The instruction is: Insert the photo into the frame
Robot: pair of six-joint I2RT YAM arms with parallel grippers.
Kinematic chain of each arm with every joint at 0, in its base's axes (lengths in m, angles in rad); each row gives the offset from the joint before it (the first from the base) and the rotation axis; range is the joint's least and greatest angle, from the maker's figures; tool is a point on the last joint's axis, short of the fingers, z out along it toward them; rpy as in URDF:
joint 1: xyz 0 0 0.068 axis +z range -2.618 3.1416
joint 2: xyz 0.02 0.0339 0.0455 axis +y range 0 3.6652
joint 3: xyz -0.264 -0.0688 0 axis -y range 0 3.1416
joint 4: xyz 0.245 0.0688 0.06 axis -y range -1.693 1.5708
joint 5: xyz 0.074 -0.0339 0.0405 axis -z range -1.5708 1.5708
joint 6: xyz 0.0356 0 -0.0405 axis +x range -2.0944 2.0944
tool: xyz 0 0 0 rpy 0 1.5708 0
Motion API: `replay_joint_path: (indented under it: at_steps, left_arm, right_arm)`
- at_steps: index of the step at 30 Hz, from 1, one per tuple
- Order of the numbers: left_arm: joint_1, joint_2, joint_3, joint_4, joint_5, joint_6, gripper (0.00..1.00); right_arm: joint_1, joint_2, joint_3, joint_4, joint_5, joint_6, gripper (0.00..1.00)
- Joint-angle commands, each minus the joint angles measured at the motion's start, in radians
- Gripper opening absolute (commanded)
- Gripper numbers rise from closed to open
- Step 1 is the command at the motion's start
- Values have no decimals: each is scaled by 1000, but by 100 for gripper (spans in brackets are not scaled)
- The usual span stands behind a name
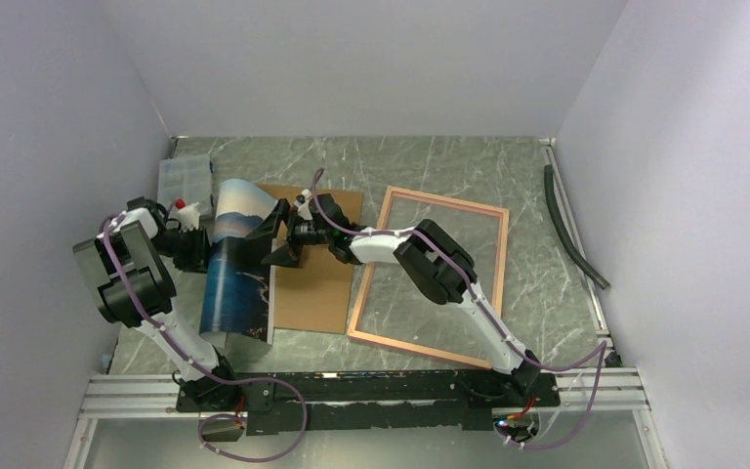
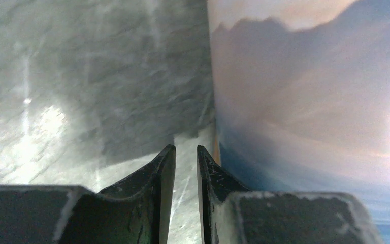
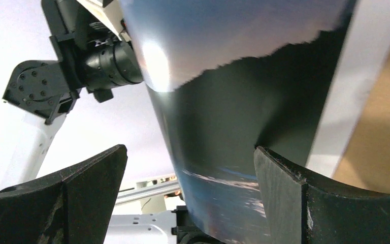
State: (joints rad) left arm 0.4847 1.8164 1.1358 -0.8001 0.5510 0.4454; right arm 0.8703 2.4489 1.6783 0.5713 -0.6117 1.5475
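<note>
1. Green marbled table (image 1: 430, 166) between white walls carries everything. The frame (image 1: 449, 199) lies flat at the right with bare table showing through its pane, so we judge the job at an early stage.
2. The photo (image 1: 236, 283) is at the left, partly over the left edge of the brown board (image 1: 327, 283). That board lies between it and the frame, so the two are well apart.
3. Its long axis runs near to far. The water end lies toward us, and the sheet bows up along its whole length, its long left side curled under, printed face turned up and to the right.
4. Our left gripper (image 2: 186, 150) is at the photo's left edge with only a thin slit between its fingers. It is not pinching the sheet.
5. Our right gripper (image 3: 190, 152) stands wide apart, its fingers astride the lifted sheet and clamping nothing.
6. Left to do, as we judge it: secure a hold, carry the photo across the board, flatten it and lay it inside the rails.
</note>
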Motion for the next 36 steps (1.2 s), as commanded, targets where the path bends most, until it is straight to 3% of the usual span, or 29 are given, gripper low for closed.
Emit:
replay_joint_path:
  at_steps: [1, 5, 16, 36]
  left_arm:
    - [39, -52, -32, 42, -65, -25, 29]
    - [70, -35, -31, 44, -66, -9, 29]
    - [87, -1, -27, 34, -20, 15, 29]
    - [-19, -23, 23, -89, 141, 10, 28]
  right_arm:
    - [-1, 12, 25, -77, -11, -47, 100]
    - [-9, -8, -9, -99, -8, -74, 100]
    - [-21, -84, -29, -393, 66, -304, 100]
    - [27, 0, 3, -170, 37, -125, 100]
